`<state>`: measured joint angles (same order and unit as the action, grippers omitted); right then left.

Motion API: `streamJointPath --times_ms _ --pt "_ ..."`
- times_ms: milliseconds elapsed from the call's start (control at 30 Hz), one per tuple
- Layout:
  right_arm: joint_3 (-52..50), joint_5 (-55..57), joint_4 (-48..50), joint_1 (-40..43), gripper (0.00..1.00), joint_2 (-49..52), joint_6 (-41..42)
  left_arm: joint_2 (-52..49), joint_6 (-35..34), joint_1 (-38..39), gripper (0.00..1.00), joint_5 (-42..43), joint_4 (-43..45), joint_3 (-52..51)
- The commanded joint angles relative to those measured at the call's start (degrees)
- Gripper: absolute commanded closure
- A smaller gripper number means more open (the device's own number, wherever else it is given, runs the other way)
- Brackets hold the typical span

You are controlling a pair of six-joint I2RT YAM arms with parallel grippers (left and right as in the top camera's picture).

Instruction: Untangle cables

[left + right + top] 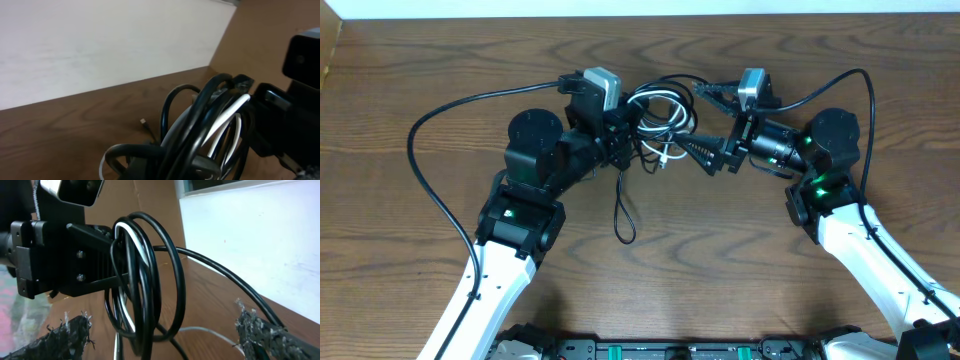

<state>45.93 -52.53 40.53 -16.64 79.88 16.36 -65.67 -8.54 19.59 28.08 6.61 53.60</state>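
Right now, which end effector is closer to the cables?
Left. The left end effector is clamped on the cables, holding the bundle. The right end effector stands open at the bundle's other side, not gripping it.

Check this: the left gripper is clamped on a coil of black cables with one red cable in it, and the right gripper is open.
Wrong colour: the odd cable is white, not red, as the right wrist view shows. The rest holds: the left gripper is clamped on the coil of black cables, and the right gripper is open.
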Motion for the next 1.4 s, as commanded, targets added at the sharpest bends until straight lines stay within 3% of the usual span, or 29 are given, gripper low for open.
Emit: streamJointPath --times_ms 0,100,200,233,300,367,433,567,600,800,867,1233,1367 --pt "0.0 -1.7 0.0 0.0 0.10 -0.1 0.1 0.9 1.0 -0.2 0.93 3.4 0.5 1.0" --pt "0.0 -1.8 0.7 0.0 0.14 -0.1 0.1 0.7 1.0 -0.2 0.92 4.9 0.5 1.0" --pt "0.0 -3.5 3.3 0.0 0.30 -0.1 0.1 0.1 1.0 -0.2 0.92 5.0 0.3 1.0" --pt "0.0 -4.2 4.2 0.0 0.37 -0.1 0.1 -0.1 1.0 -0.2 0.93 5.0 0.3 1.0" --pt "0.0 -5.5 6.0 0.0 0.67 -0.1 0.2 -0.6 1.0 -0.2 0.92 6.5 0.4 1.0" --pt "0.0 -5.5 6.2 0.0 0.86 -0.1 0.3 -0.8 1.0 -0.2 0.93 7.4 0.3 1.0" --pt "0.0 -5.5 6.2 0.0 0.98 -0.1 0.3 -0.9 1.0 -0.2 0.93 7.4 0.3 1.0" --pt "0.0 -5.5 6.2 0.0 0.99 -0.1 1.0 -0.9 1.0 -0.2 0.92 7.3 0.3 1.0" --pt "0.0 -5.5 6.2 0.0 0.99 -0.1 1.0 -0.9 1.0 -0.2 0.88 7.3 0.3 1.0" --pt "0.0 -2.1 6.2 0.7 0.99 -0.1 2.6 -0.9 1.0 -0.2 0.27 7.3 0.0 1.0" --pt "0.0 -0.5 6.2 1.5 0.99 -0.1 3.8 -0.9 1.0 -0.2 0.15 7.3 -0.3 1.0" --pt "0.0 1.2 6.2 7.8 0.99 -0.1 8.3 -0.9 0.9 -0.2 0.12 7.3 -0.6 1.0" --pt "0.0 1.7 6.6 10.0 0.99 -0.1 10.4 -0.9 -5.4 -0.2 0.12 7.3 -0.5 1.0"
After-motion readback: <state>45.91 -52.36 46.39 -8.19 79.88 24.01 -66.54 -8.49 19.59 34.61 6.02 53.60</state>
